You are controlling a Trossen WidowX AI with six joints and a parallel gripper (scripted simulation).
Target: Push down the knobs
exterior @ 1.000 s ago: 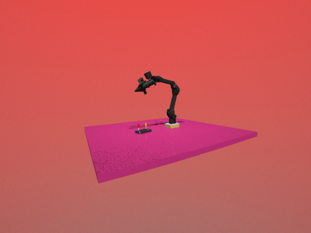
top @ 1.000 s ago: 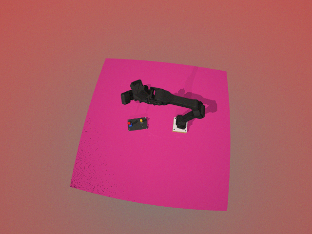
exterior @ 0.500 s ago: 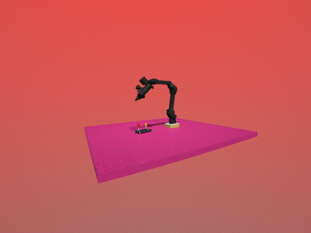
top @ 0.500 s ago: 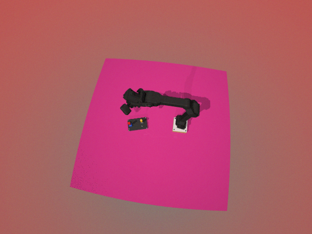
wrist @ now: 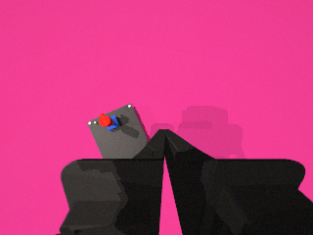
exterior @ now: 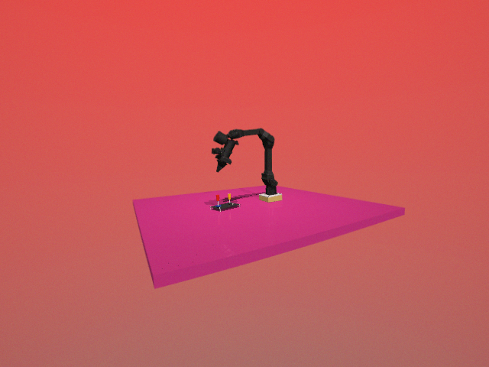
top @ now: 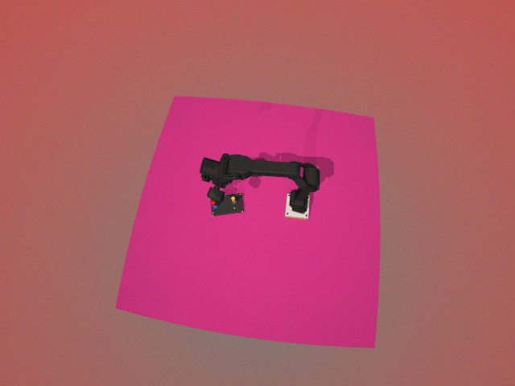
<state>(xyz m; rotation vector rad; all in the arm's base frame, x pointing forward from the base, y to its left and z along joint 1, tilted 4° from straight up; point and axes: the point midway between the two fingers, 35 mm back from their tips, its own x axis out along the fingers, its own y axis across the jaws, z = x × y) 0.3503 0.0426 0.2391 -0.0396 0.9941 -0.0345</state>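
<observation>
The dark circuit board [top: 233, 209] [exterior: 229, 206] [wrist: 122, 142] stands on the pink table [top: 249, 269] [exterior: 276, 225]. A red knob [top: 213, 203] [exterior: 217, 196] [wrist: 104, 119] stands high on the shaft of a blue potentiometer [wrist: 113, 122] at the board's left end. An orange knob [top: 232, 199] [exterior: 228, 195] stands high on its shaft further right; my fingers hide it in the wrist view. My gripper [top: 216, 194] [exterior: 218, 170] [wrist: 163, 134] is shut with nothing in it. It points down and hangs well above the board, near the red knob's end.
The arm's base [top: 297, 211] [exterior: 270, 197] sits on a tan block to the right of the board. The arm arches high over the table between base and board.
</observation>
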